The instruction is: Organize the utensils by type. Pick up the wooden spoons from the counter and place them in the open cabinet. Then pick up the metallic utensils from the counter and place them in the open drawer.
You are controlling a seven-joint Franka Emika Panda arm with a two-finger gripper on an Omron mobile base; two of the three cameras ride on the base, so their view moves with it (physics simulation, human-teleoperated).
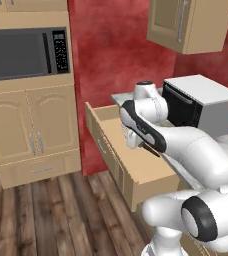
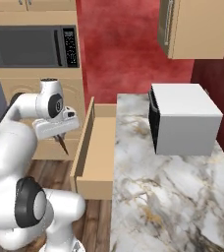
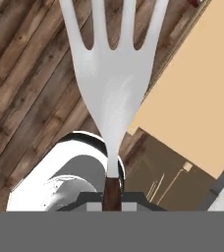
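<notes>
My gripper is shut on the dark brown handle of a silver fork, one of the metallic utensils. The tines point away from the hand, over the wooden floor. The open drawer juts out from under the marble counter, and its tan bottom lies just to the right of the fork. In the left base view the gripper hangs near the drawer with the fork's dark handle sticking out of it. The wooden spoons and the open cabinet are out of view.
A white toaster oven stands on the counter at the back. A closed wall cabinet with a silver bar handle hangs above it. A tall cabinet unit with a built-in microwave is at the left, past open wooden floor.
</notes>
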